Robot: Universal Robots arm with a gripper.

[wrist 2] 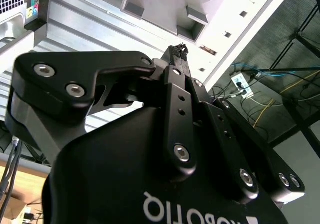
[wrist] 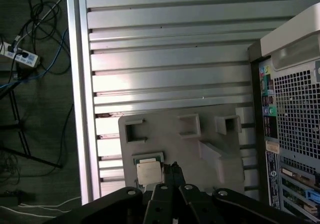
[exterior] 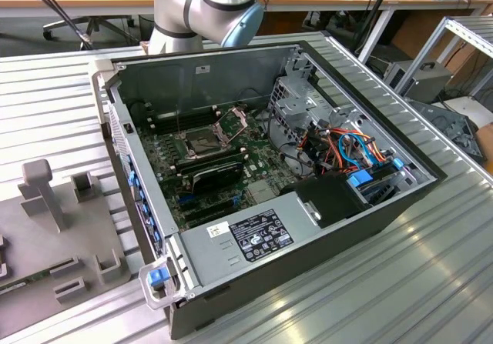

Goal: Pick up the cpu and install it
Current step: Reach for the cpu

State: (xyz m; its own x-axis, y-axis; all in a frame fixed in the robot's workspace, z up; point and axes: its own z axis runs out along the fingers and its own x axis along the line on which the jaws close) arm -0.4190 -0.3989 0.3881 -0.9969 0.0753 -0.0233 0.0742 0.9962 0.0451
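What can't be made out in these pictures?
cpu, first wrist view: the gripper overlaps its edge, so contact is unclear.
socket, exterior view: its contacts are too small to see.
arm, exterior view: cut off by the top edge.

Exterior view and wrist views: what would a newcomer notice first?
The open computer case sits in the middle of the exterior view, its green motherboard bared and the socket frame hinged up. In the first wrist view the cpu lies on a grey fixture plate, the shut gripper above it.
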